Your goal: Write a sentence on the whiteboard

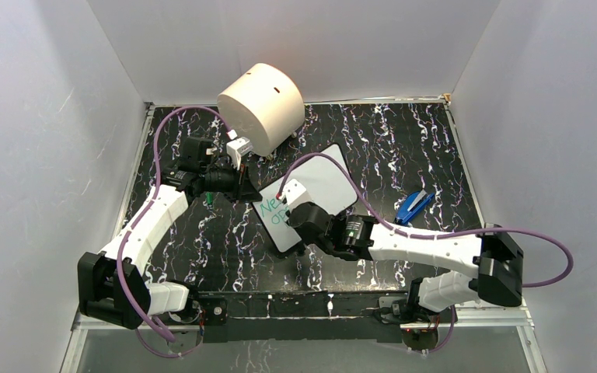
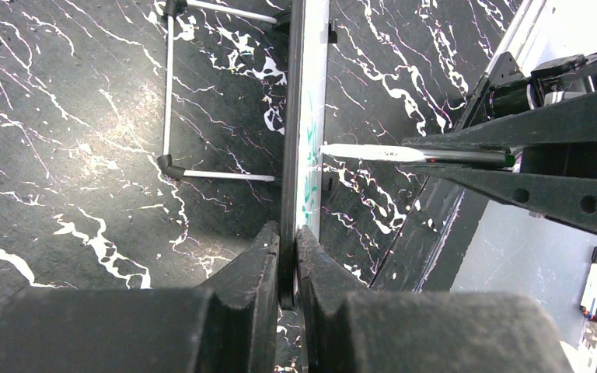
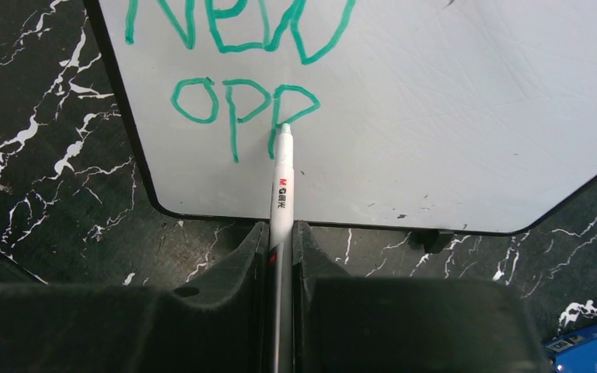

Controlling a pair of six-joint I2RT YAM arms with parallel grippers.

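Note:
The whiteboard (image 1: 328,180) lies tilted in the middle of the black marbled table. Green lettering (image 3: 237,31) on it reads "New", with "opp" (image 3: 241,101) on the line below. My left gripper (image 1: 242,186) is shut on the board's left edge; in the left wrist view the board (image 2: 311,93) is edge-on between the closed jaws (image 2: 289,241). My right gripper (image 1: 295,208) is shut on a white marker (image 3: 283,190). The marker's green tip touches the board at the stem of the second "p". The marker also shows in the left wrist view (image 2: 365,151).
A big cream cylinder (image 1: 262,97) lies at the back, just behind the left gripper. A blue object (image 1: 413,206) lies on the table right of the board and shows in the right wrist view (image 3: 583,350). A wire stand (image 2: 167,93) sits behind the board. White walls enclose the table.

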